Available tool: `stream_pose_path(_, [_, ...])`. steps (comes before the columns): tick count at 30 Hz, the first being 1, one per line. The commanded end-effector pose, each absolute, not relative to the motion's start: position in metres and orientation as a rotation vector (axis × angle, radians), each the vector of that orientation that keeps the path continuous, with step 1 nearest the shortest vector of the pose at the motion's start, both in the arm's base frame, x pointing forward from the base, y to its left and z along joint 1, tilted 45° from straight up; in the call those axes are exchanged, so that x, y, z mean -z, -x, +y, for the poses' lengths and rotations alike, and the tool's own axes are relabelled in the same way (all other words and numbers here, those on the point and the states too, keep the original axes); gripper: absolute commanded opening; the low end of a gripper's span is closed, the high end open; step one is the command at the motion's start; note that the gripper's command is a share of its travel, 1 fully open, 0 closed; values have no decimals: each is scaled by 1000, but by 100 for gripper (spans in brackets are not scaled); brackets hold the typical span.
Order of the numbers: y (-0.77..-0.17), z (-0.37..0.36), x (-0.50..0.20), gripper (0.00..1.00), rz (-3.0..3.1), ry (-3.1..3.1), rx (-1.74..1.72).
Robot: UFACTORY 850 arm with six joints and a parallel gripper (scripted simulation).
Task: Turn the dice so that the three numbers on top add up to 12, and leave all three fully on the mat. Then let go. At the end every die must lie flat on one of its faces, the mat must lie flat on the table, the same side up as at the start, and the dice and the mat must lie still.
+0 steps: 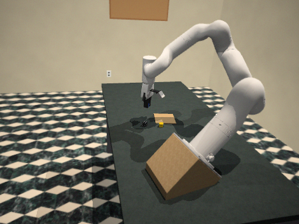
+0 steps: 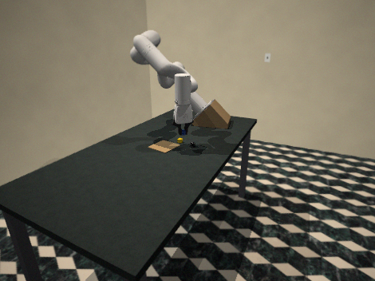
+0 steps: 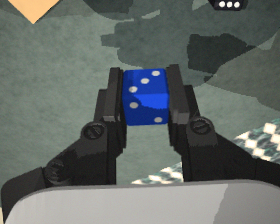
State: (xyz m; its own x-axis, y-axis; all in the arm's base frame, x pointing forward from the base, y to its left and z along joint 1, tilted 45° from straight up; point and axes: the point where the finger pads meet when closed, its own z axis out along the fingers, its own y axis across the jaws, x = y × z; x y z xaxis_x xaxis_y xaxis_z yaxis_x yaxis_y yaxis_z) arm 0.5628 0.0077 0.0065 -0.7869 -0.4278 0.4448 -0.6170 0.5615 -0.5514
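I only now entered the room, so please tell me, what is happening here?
A white robot arm holds a blue die with white dots in its black hand, above the dark table. A yellow die and a black die with white dots are on or near the table's tan mat; the black one is off it.
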Motion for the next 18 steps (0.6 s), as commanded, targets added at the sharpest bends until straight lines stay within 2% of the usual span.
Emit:
stream_pose_path(1, [-548,-13,-32,21,-2412,-1067,-994])
stream_pose_path(18, [-500,-61,-84,21,-2064,-1484,-847])
